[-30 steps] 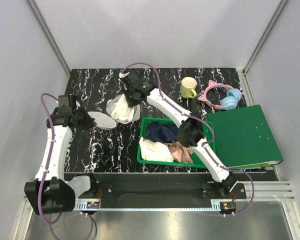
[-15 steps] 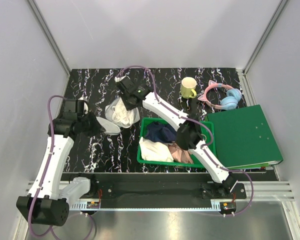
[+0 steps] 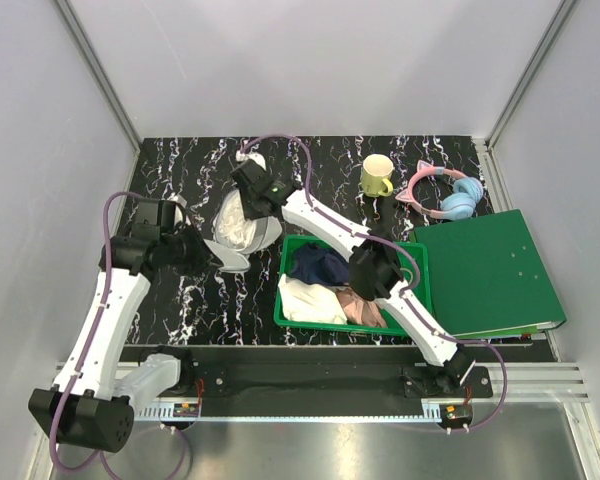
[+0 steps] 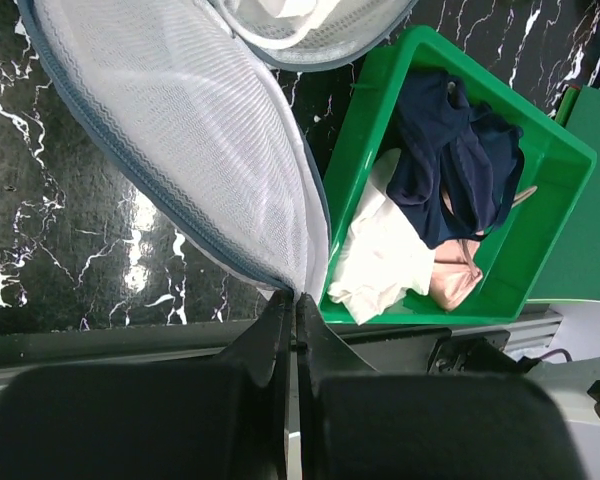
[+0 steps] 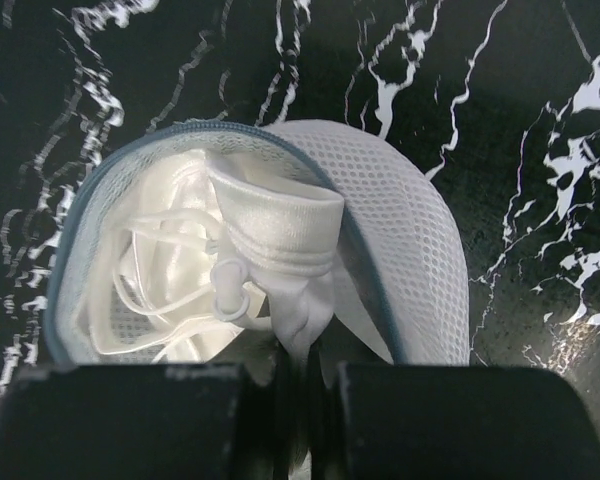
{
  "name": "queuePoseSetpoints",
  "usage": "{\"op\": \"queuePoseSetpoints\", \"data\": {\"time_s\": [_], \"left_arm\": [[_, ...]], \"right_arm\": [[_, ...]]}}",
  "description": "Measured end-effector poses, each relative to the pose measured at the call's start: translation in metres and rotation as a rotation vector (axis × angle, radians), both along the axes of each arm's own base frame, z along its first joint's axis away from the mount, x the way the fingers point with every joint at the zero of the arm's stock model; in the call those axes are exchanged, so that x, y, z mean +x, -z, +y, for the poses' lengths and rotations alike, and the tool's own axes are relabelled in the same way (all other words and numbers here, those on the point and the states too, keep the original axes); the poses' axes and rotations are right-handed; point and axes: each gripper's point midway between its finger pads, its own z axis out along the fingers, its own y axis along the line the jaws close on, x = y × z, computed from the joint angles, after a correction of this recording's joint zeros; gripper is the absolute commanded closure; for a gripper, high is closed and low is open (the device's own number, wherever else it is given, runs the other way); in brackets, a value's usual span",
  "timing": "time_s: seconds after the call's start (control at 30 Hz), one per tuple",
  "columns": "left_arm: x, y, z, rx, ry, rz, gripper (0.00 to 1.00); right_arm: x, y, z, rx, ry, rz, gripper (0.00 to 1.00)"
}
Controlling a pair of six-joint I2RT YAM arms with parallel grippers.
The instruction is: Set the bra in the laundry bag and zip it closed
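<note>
Black marbled table [image 3: 180, 160], grey enclosure walls. Left claw [image 4: 292, 318] pinched fully together on the rim of the laundry bag [image 4: 180, 130] lid half, holding it tilted up. Right claw [image 5: 298, 352] closed on a fold of the bra [image 5: 270, 235], which lies in the open half, 10 o'clock from the green bin [image 4: 380, 100] in top view. Risks: straps near the zipper rim could snag, and pulling away unreleased would drag the bra out.

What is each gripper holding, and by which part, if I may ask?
Left gripper: the laundry bag, by its open half's zippered rim. Right gripper: the bra, by a fabric edge.
</note>
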Motion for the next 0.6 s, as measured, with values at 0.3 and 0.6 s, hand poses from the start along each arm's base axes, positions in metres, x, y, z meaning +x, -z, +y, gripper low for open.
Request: {"op": "queuePoseSetpoints", "data": {"time_s": [0.3,0.6], "left_arm": [[0.034,-0.027,-0.002,0.016,-0.008,-0.020,1.00],[0.060,-0.029,0.010,0.127,0.019,0.009,1.00]], "right_arm": [[-0.018,0.042,-0.010,-0.092,-0.081,0.072,0.29],[-0.058,-0.043,-0.023,-0.010,-0.205,0.120,0.00]]}}
